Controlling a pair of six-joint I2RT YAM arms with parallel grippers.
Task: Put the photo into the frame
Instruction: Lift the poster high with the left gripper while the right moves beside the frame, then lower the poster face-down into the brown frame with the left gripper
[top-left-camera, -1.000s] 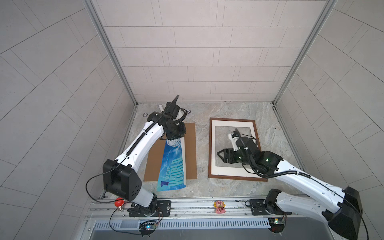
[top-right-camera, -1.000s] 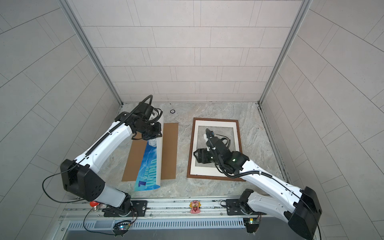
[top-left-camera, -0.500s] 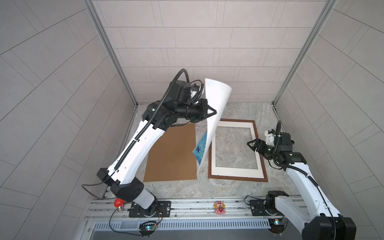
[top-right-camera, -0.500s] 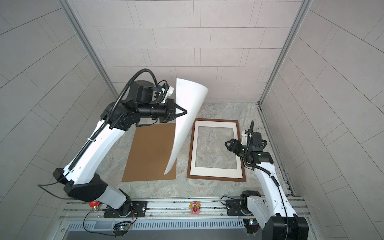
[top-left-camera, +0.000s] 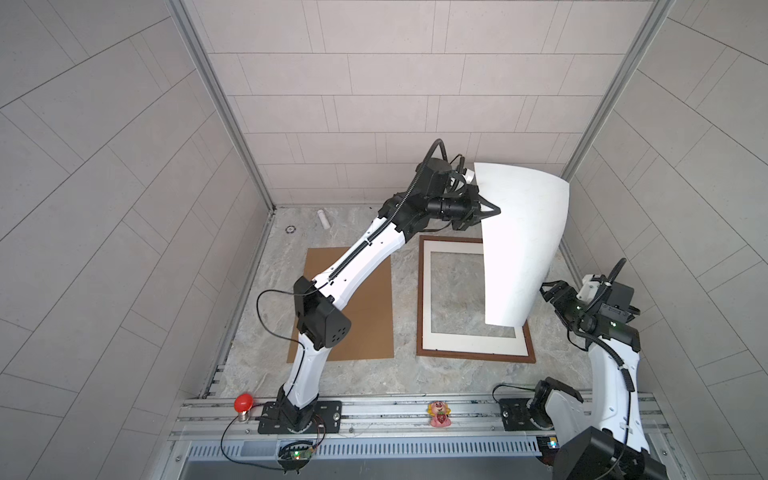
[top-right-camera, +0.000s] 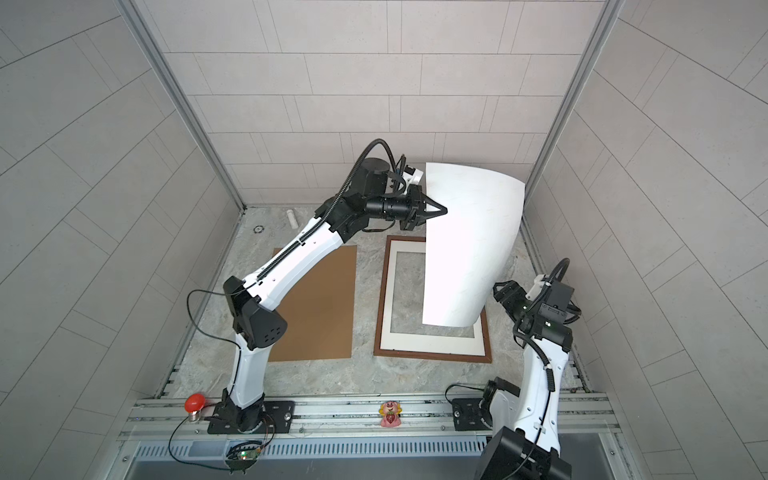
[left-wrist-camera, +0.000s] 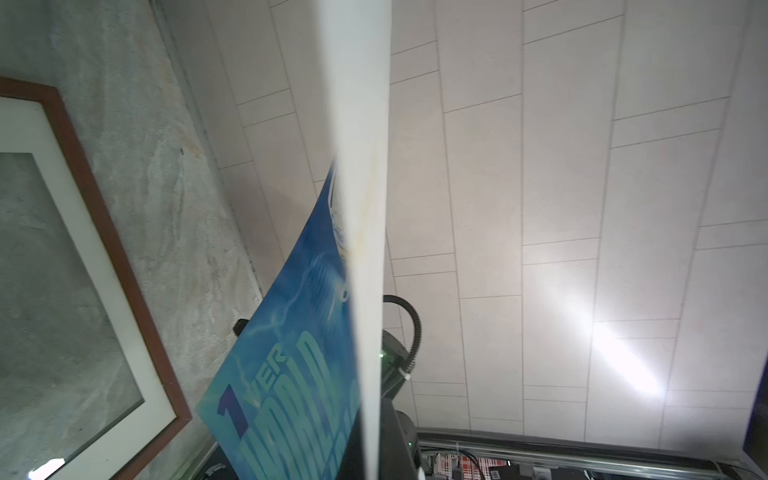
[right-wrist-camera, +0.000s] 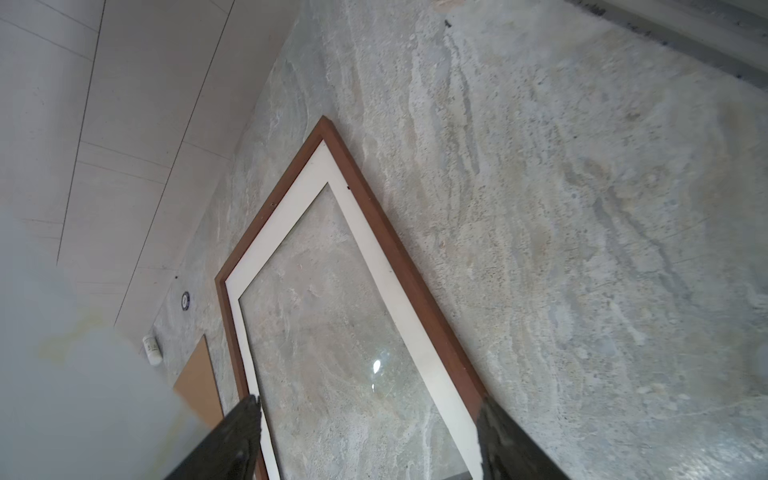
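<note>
Marbled worktop (top-left-camera: 407, 382). Frame (top-left-camera: 420, 299) lies flat on it, with its right side hidden under the photo (top-left-camera: 519, 249). The photo hangs curled above, white back up. Its print shows only in the left wrist view. Left claw (top-left-camera: 494, 210) clenched on the photo's edge. Right claw (top-left-camera: 550, 291) released, empty, beside the frame.

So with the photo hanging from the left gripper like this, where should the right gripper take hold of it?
Probably the free lower corner of the photo, coming in from the right. The left gripper pinches the opposite edge near the top, so the sheet bows and dangles over the frame; that corner hangs beside the right gripper, whose jaws stand open.
</note>
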